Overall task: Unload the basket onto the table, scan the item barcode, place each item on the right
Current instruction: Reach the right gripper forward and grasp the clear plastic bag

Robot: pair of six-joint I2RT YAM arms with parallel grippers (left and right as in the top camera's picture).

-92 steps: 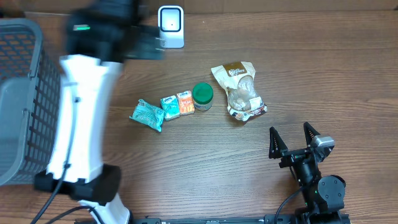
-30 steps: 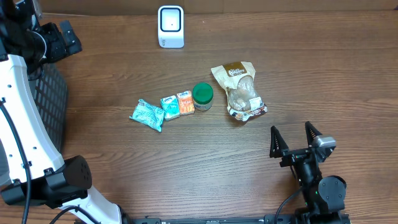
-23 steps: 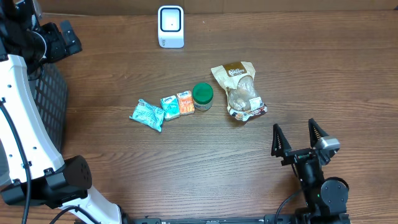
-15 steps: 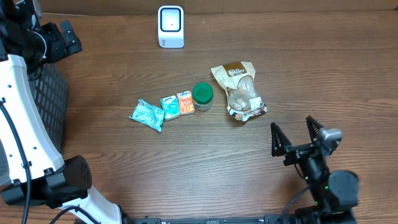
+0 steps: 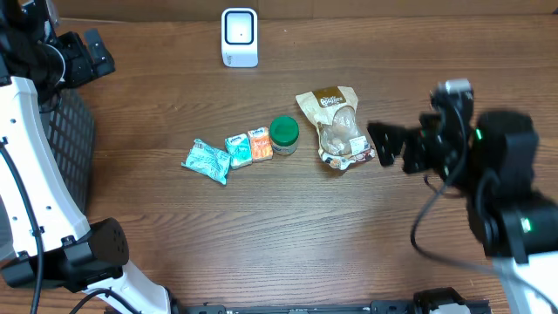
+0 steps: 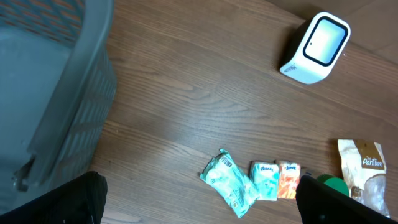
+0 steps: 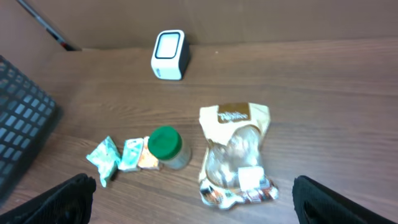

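Right claw [image 5: 385, 146] gapes wide, empty, snack bag [image 5: 336, 122] just ahead; only overhead shows the left arm [image 5: 30, 157] beside the basket [image 5: 77, 148].

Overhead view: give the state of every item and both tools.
Scanner: standing, untouched.
Bread bag: lying flat, label up.
Jar: upright, green lid on.
Orange carton: lying beside jar.
Teal carton: lying against orange carton.
Teal pouch: lying, crumpled.
Basket: upright, contents hidden.
Left tool: open, empty.
Right tool: open, empty, beside bread bag.
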